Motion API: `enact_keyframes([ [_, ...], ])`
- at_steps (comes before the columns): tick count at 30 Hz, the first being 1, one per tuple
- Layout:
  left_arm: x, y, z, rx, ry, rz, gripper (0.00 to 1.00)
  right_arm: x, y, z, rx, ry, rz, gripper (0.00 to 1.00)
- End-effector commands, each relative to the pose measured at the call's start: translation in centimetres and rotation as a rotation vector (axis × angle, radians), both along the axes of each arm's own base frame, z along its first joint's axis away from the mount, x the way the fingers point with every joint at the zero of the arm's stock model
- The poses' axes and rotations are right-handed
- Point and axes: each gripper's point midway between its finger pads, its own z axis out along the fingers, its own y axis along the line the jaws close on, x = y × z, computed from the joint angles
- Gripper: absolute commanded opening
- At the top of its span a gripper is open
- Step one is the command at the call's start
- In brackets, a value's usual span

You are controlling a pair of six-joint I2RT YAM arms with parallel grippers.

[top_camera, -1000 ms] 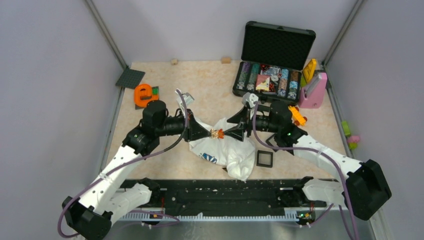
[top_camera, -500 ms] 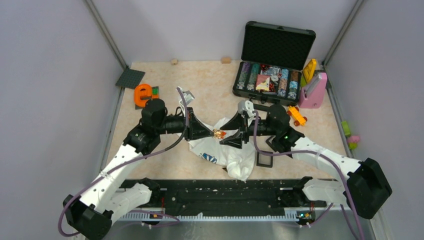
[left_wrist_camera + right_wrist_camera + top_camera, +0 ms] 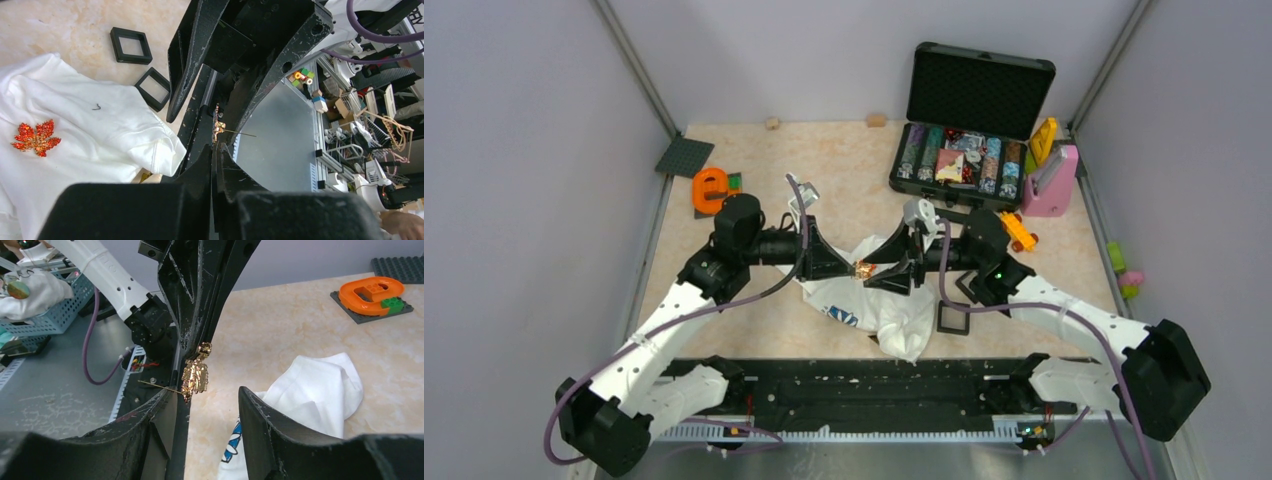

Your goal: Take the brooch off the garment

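My left gripper (image 3: 854, 267) is shut on a small gold brooch (image 3: 863, 268) and holds it in the air above the white garment (image 3: 879, 305). In the left wrist view the shut fingertips (image 3: 214, 147) pinch the brooch (image 3: 218, 126), its thin pin sticking out sideways. My right gripper (image 3: 892, 272) faces it, open and empty; its jaws stand on either side of the brooch (image 3: 196, 375), not touching. A red maple-leaf brooch (image 3: 36, 138) lies pinned on the garment (image 3: 100, 120). The garment's blue print shows by the left gripper.
Two small black square boxes (image 3: 131, 45) (image 3: 155, 88) lie on the table by the garment; one shows in the top view (image 3: 953, 318). An open black case of chips (image 3: 969, 160), a pink object (image 3: 1052, 185) and an orange toy (image 3: 714, 188) stand further back.
My right gripper has closed partway. My left gripper keeps the brooch and has shifted slightly right and up.
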Motion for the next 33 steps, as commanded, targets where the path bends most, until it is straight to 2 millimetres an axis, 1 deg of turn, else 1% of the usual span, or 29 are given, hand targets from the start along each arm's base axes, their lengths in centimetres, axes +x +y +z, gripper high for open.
enact_keyframes([
  [1, -0.3, -0.2, 0.9, -0.036, -0.047, -0.049, 0.0, -0.6, 0.6, 2.3, 0.036, -0.01, 0.051, 0.49],
  [10, -0.3, -0.2, 0.6, -0.027, -0.052, -0.054, 0.0, -0.4, 0.9, 2.4, 0.034, 0.035, 0.047, 0.44],
  [19, -0.2, -0.1, 0.3, -0.011, -0.059, -0.052, 0.0, -0.1, 1.1, 2.9, 0.051, 0.087, 0.036, 0.41],
  [23, -0.1, -0.1, 0.1, 0.0, -0.059, -0.046, 0.0, -0.1, 1.2, 3.3, 0.061, 0.099, 0.041, 0.41],
  [28, 0.0, 0.0, 0.1, 0.002, -0.066, -0.037, 0.0, -0.3, 1.1, 3.5, 0.064, 0.107, 0.046, 0.44],
  [31, -0.1, 0.0, 0.2, 0.0, -0.067, -0.042, 0.0, -0.3, 1.2, 3.6, 0.065, 0.115, 0.043, 0.37],
  [33, -0.1, 0.0, 0.3, -0.001, -0.068, -0.041, 0.0, -0.3, 1.2, 3.6, 0.065, 0.118, 0.045, 0.36],
])
